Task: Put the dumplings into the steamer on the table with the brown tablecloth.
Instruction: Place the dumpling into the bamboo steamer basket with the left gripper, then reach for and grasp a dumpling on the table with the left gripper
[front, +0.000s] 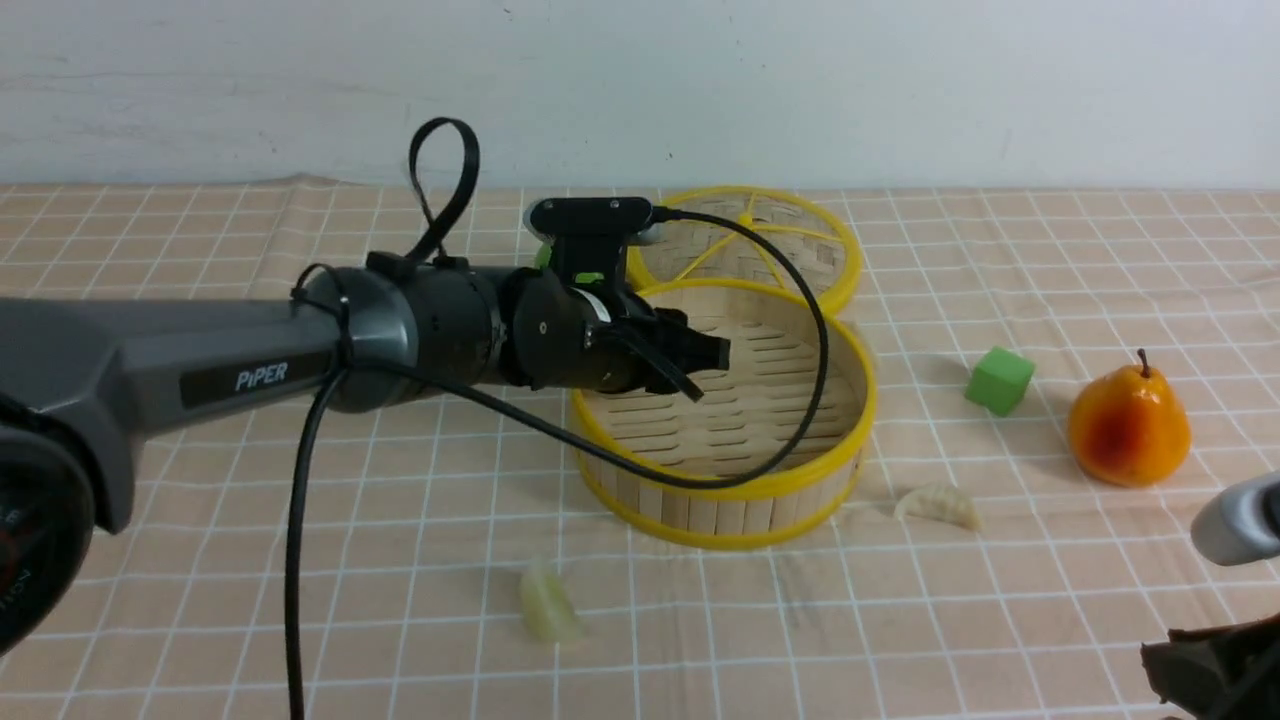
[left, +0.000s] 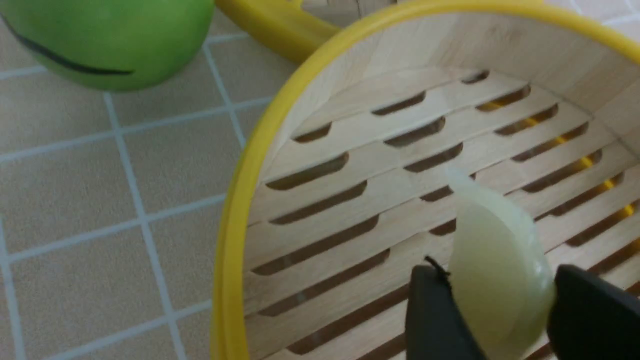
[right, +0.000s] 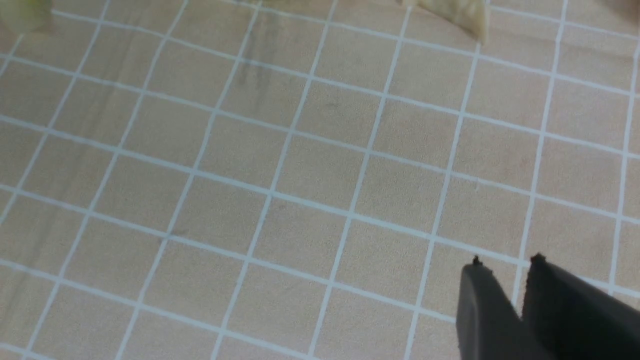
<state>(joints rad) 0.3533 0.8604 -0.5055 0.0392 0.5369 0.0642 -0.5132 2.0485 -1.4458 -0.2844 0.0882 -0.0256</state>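
1. Dumpling (left: 495, 280), pale green, sits between the left jaws, touching both and gripped above the slatted floor of the steamer (left: 235, 225), inside its yellow rim.
2. Right jaws are all but closed on nothing, low over bare cloth (right: 280, 165) at the near right.
3. The left arm (front: 200, 370) reads "PiPER" in white.
4. A second dumpling (front: 549, 603) lies on the cloth in front of the steamer. A third dumpling (front: 940, 505) lies near its right wall.
5. The lid (front: 760, 235) lies just behind the steamer, with a green ball (left: 107, 40) beside it.
6. Well to the right stand a green cube (front: 999, 380) and a pear (front: 1128, 425).
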